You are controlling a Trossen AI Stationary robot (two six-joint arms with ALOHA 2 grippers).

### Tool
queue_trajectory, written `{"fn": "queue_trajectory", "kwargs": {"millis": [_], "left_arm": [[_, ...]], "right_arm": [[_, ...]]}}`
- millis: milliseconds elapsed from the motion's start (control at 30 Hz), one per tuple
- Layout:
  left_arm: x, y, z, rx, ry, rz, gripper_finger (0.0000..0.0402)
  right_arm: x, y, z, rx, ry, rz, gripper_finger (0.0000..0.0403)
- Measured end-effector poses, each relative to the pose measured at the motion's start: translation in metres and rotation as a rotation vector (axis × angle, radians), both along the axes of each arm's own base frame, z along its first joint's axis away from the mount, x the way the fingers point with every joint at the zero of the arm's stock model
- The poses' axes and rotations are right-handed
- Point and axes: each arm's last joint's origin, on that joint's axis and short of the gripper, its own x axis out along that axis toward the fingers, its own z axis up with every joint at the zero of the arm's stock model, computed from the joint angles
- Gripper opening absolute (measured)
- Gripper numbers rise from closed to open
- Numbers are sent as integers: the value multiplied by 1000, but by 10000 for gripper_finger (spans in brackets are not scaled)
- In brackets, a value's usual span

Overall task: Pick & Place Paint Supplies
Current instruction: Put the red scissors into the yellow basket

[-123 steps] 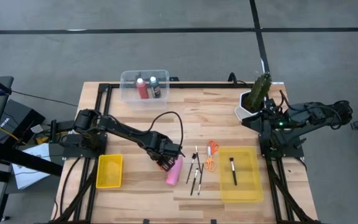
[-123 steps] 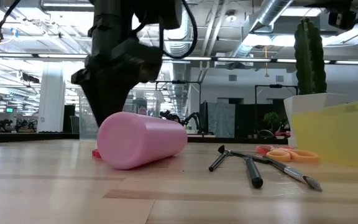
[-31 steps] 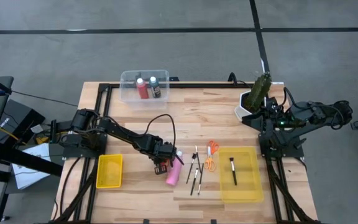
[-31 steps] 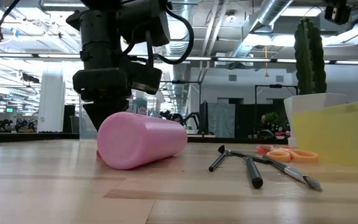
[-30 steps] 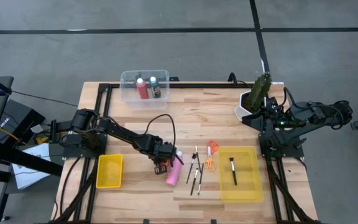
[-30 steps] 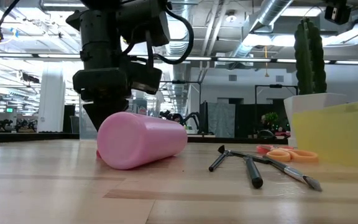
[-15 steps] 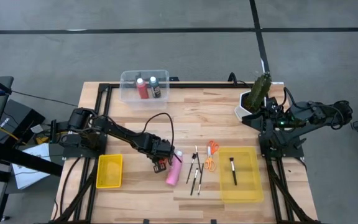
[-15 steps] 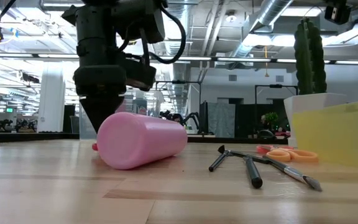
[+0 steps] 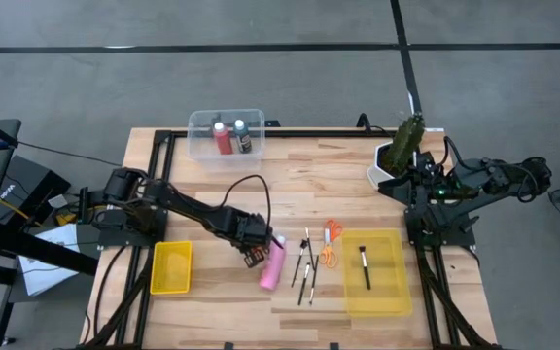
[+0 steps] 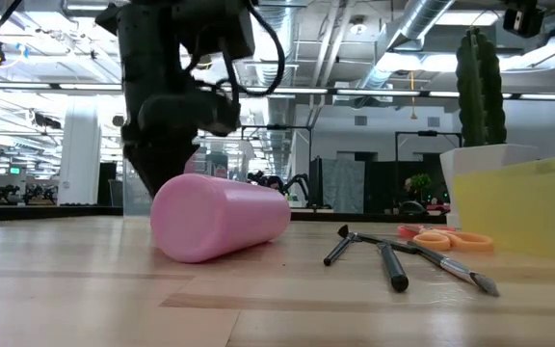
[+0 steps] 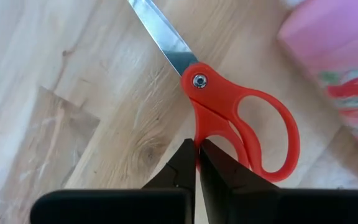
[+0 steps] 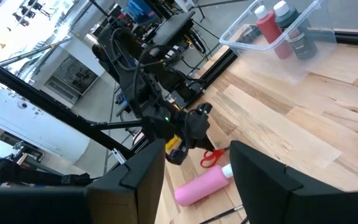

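My left gripper (image 9: 252, 253) (image 11: 197, 149) is just left of the lying pink bottle (image 9: 271, 265) (image 10: 220, 217), shut on the red-handled scissors (image 11: 229, 118) (image 12: 213, 157). Right of the bottle lie several thin dark brushes (image 9: 306, 262) (image 10: 383, 255) and the orange-handled scissors (image 9: 329, 243), flat on the wood. One more brush (image 9: 365, 264) lies in the large yellow tray (image 9: 350, 292). The red and dark white-capped bottles (image 9: 231, 136) stand in the clear bin (image 9: 197, 146). My right gripper (image 12: 204, 186) waits, open, folded back beside the plant at the far right. My left gripper pinches the red scissors between its two fingers (image 11: 185, 165) on the handle's limb just behind the pivot (image 11: 202, 127). The fingers come from above, pointing down. The blade (image 11: 160, 34) points away from them over the wood. Whether the scissors are clear of the table, I cannot tell.
A small yellow bin (image 9: 171, 267) sits near the left edge, left of my left gripper. The green plant in its white pot (image 9: 403, 146) stands at the far right corner. Bare wood lies between the clear bin and the supplies.
My left gripper, shut on the red scissors, has shifted a little toward the table's left and far side. In the low view the red tip that showed on the table beside the pink bottle is gone from sight. The pink bottle has stayed put.
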Motion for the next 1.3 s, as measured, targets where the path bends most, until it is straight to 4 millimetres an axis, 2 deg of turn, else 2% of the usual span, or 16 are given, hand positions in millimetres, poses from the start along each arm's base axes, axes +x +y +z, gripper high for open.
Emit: {"fn": "queue_trajectory", "kwargs": {"millis": [100, 233, 467, 767, 1000, 1300], "left_arm": [[-6, 2, 11, 4, -35, 53, 0], [-27, 8, 28, -20, -96, 171, 0], [-78, 9, 57, -85, -159, 276, 0], [-140, -5, 96, -208, -129, 294, 0], [-173, -25, 109, -283, -114, 277, 0], [-211, -60, 108, -339, -10, 281, 0]], "right_arm": [[0, 0, 0, 1, -3, 0, 177], [0, 0, 0, -6, -3, 1, 177], [0, 0, 1, -15, -5, 0, 177], [1, 0, 4, -6, -38, -7, 177], [1, -2, 5, -8, -56, -72, 177], [1, -3, 5, 5, -63, -116, 177]]}}
